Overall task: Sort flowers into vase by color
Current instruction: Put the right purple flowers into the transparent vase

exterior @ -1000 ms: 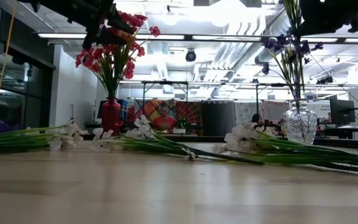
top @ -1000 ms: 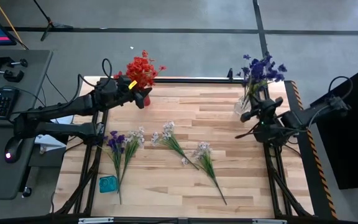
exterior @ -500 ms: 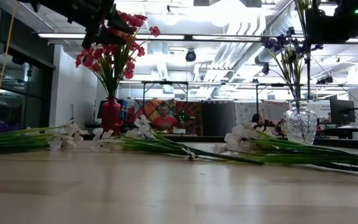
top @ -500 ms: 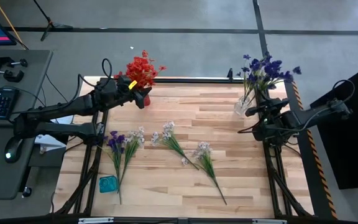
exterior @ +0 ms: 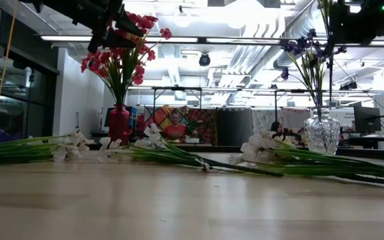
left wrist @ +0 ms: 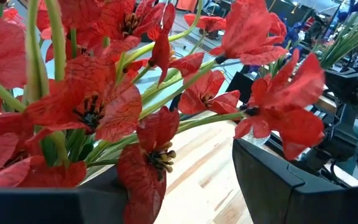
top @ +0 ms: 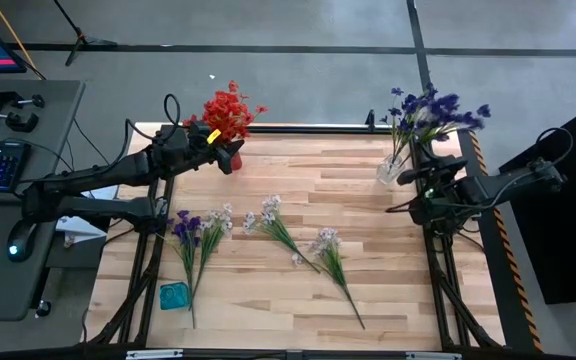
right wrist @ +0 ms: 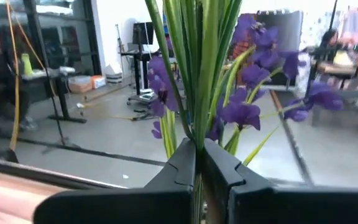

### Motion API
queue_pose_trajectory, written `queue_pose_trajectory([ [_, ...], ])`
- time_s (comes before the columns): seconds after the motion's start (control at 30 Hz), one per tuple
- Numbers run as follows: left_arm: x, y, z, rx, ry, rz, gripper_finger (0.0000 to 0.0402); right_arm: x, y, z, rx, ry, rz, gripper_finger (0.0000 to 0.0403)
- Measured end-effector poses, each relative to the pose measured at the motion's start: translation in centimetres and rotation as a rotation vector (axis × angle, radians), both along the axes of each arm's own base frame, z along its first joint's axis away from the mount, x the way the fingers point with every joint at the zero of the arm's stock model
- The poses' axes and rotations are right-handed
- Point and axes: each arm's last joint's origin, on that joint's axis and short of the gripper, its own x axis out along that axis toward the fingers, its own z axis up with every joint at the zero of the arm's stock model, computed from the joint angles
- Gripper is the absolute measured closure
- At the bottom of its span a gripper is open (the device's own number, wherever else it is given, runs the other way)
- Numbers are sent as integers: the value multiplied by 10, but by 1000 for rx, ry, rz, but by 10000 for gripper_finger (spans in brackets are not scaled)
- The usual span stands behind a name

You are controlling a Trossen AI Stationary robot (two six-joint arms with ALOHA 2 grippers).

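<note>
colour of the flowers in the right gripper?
Purple flowers, green stems, pinched in the shut right gripper. Right wrist view shows it best.

Past the left gripper [left wrist: 179, 186], red blossoms [left wrist: 92, 112] fill our wrist picture, hiding the red vase [exterior: 119, 123]. The purple stems [right wrist: 194, 74] vanish between the right gripper [right wrist: 199, 177] fingers, so we cannot see their lower ends; behind, the room blurs to smears

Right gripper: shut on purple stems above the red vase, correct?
Wrong vase. The right gripper is shut on purple stems, but above the clear vase at the table's right; the red vase stands by the left gripper. The high view shows it.
</note>
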Motion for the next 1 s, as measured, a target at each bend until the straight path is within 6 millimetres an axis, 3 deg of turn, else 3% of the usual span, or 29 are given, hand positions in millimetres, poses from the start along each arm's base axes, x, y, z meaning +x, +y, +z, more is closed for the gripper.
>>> queue_pose_trajectory([
  [0.17, 0, 0, 0, 0, 0, 0, 211, 6, 9, 19, 37, -103, 70, 403],
  [0.37, 0, 0, 0, -2, 0, -10, 211, 19, 26, 59, 103, -38, 267, 403],
  [0.6, 0, 0, 0, -2, 2, -8, 211, 26, 18, 84, 136, 36, 467, 403],
  [0.77, 0, 0, 0, -1, 2, -4, 211, 35, 5, 81, -14, -122, 736, 403],
  [0.87, 0, 0, 0, -2, 2, -4, 211, 31, -7, 69, -108, -62, 641, 403],
  [1.0, 0, 0, 0, 24, 21, -10, 211, 14, -18, 55, -41, 28, 444, 403],
])
